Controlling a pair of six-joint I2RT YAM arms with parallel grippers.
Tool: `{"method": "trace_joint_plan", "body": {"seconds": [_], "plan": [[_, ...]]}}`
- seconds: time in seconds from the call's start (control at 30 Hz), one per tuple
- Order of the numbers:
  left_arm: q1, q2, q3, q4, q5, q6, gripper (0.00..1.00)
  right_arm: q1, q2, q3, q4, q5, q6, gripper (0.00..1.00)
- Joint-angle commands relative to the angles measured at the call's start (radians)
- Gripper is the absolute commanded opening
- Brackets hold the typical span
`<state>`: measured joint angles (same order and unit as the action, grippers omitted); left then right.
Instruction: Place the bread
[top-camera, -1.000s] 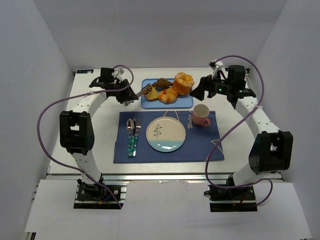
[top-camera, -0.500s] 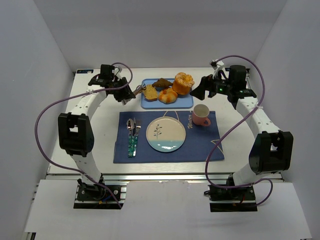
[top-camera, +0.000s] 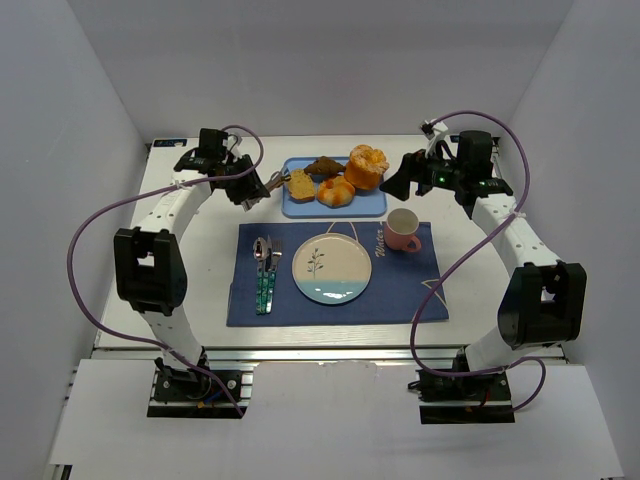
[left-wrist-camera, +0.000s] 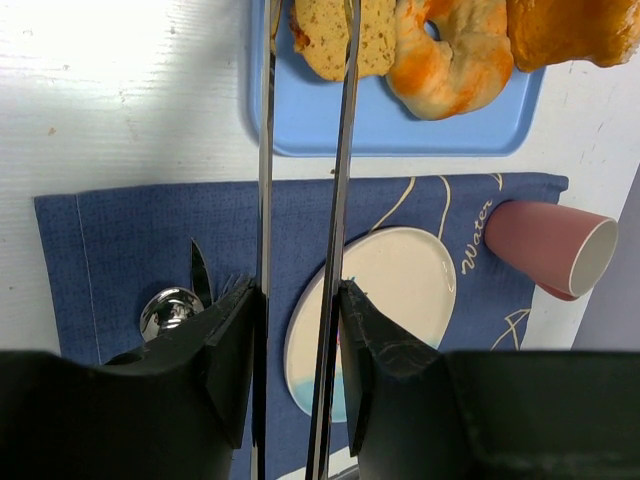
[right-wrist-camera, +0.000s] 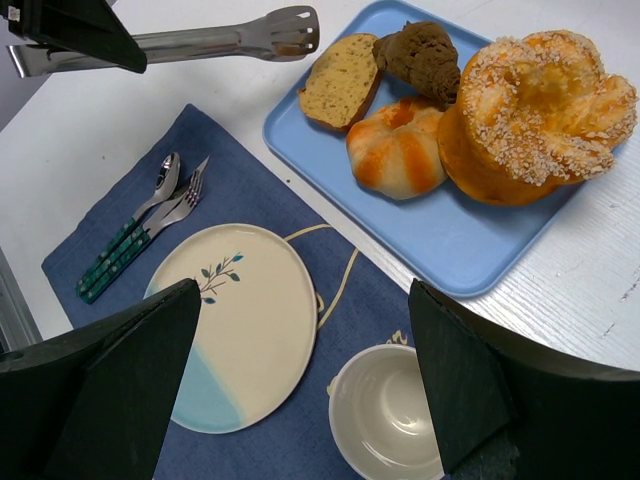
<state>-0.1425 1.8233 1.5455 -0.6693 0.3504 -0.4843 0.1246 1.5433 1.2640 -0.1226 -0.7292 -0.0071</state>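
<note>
Left end effector (left-wrist-camera: 300, 300) grips tongs (right-wrist-camera: 200, 42) beside the bread (right-wrist-camera: 340, 80); orange bun (right-wrist-camera: 395, 150) adjoins.

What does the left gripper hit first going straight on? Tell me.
The left gripper holds tongs aimed at the bread on the blue tray; going straight on, their tips would probably meet that slice first, though their height is unclear.

Lab robot booth: white enclosure walls (top-camera: 90, 100), aluminium frame (top-camera: 330, 355), staged placemat (top-camera: 400, 290) setting.
</note>
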Motion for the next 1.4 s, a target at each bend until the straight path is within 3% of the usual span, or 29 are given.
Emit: {"method": "trace_joint_plan", "body": {"seconds": [0.0, 0.5, 0.7, 0.93, 1.07, 1.37], "plan": [[-0.005, -0.018, 0.018, -0.01, 0.001, -0.004, 0.46, -0.003, -0.04, -0.005, 0.043, -0.018, 0.022, 0.89], [-0.045, 0.042, 0.022, -0.02, -0.013, -0.011, 0.46, -0.005, -0.038, -0.005, 0.046, -0.016, 0.029, 0.89], [-0.043, 0.016, 0.004, 0.017, 0.004, -0.027, 0.21, -0.006, -0.042, -0.005, 0.044, -0.015, 0.029, 0.89], [-0.043, -0.073, -0.007, 0.054, 0.079, -0.054, 0.02, -0.01, -0.049, -0.006, 0.041, -0.016, 0.027, 0.89], [-0.043, -0.119, -0.024, 0.034, 0.117, -0.054, 0.0, -0.011, -0.052, -0.005, 0.041, -0.018, 0.027, 0.89], [-0.043, -0.312, -0.306, 0.027, 0.261, 0.033, 0.0, -0.011, -0.071, -0.012, 0.04, -0.024, 0.025, 0.89]]}}
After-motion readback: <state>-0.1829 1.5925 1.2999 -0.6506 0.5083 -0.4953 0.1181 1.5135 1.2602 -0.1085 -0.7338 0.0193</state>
